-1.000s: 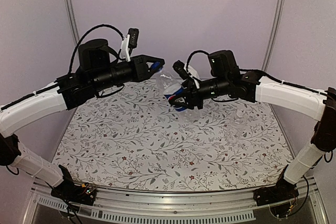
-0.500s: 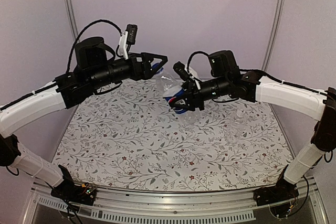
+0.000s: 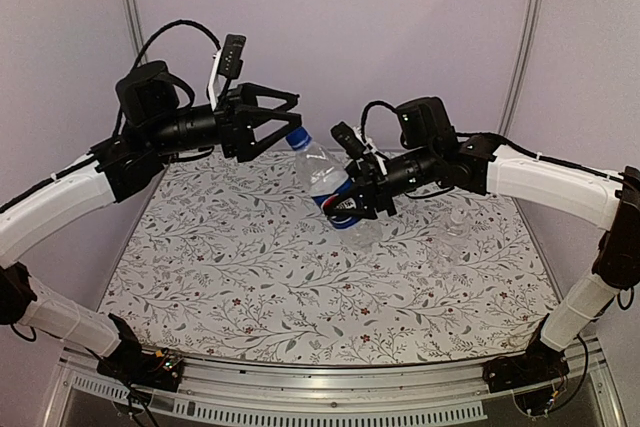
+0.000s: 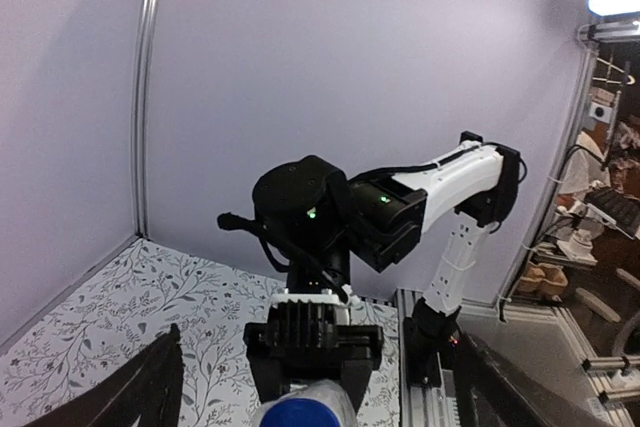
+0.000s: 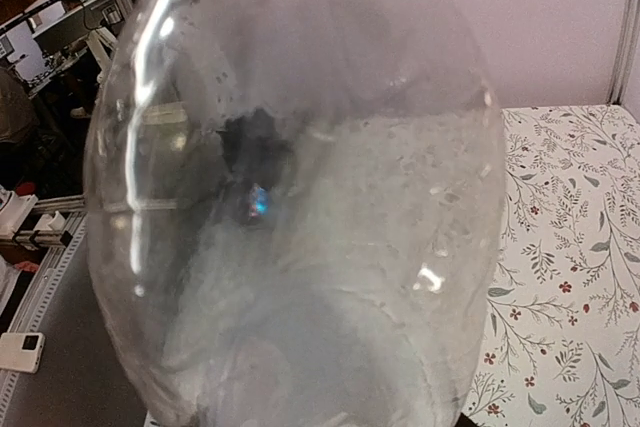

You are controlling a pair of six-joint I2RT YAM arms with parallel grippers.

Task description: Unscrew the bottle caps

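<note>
Blue cap (image 3: 296,137) on Pepsi bottle (image 3: 322,173), which right gripper (image 3: 340,203) clenches; left gripper (image 3: 298,108) spread wide (jaws released) at cap. Plain bottle (image 3: 455,226) near table's (image 3: 250,287) right edge.

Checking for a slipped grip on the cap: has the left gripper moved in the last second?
Yes. The left gripper has pulled back left, toward the left frame post, and now stands open, not touching the blue cap.

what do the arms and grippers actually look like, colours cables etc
Both match: the left arm and right arm have smooth white shells on the long links and black cylindrical motor housings at the joints. Thin black cables loop loose above each wrist. The left gripper and right gripper are all black. No markings are readable.
</note>
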